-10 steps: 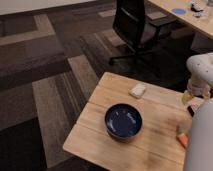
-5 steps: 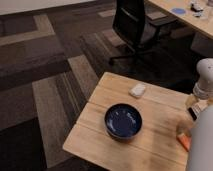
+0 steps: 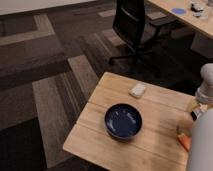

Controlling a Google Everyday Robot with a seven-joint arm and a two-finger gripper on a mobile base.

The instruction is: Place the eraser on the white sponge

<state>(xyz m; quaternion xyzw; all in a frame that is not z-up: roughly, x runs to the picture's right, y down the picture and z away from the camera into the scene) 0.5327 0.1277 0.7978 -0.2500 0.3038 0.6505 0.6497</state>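
Observation:
The white sponge (image 3: 137, 90) is a small soft-edged block lying on the far part of the wooden table (image 3: 100, 132). A dark blue bowl (image 3: 123, 120) stands in the middle of the table, in front of the sponge. My arm (image 3: 207, 82) comes in at the right edge, and my gripper (image 3: 194, 113) hangs over the table's right side, well to the right of the sponge. A small orange object (image 3: 184, 142) shows at the table's right edge beside my arm; I cannot tell whether it is the eraser. The eraser is otherwise not made out.
A black office chair (image 3: 134, 27) stands on the carpet behind the table. A long desk (image 3: 185, 17) with small items runs along the top right. Patterned carpet lies to the left of and in front of the table.
My arm has shifted slightly right and down along the table's right side. The sponge and the bowl have not moved.

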